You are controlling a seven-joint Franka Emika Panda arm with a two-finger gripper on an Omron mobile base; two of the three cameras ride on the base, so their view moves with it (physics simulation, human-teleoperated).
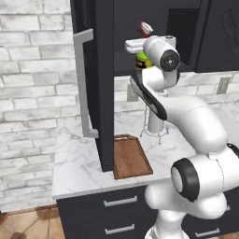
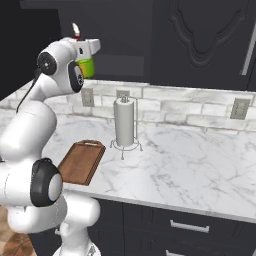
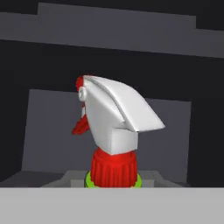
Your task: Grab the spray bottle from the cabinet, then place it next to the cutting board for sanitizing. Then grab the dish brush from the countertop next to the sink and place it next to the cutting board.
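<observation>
While the arm reached up into the open cabinet (image 1: 100, 84), the board (image 1: 130, 156) lay nearest, at the front edge of the countertop (image 2: 190, 160), with its handle end toward the wall. Behind it stood a paper towel holder (image 2: 124, 124), near the wall. Higher up, the gripper (image 2: 86, 59) was at the bottle (image 2: 87, 66), which was upright at the cabinet opening. The fingers were narrow and seemed to hold the green body just under the red collar, but the pads themselves were hidden, so the grip is a judgement. To do this step well, the bottle should stay upright, come straight out past the open door, then go down beside the board and not on it.
</observation>
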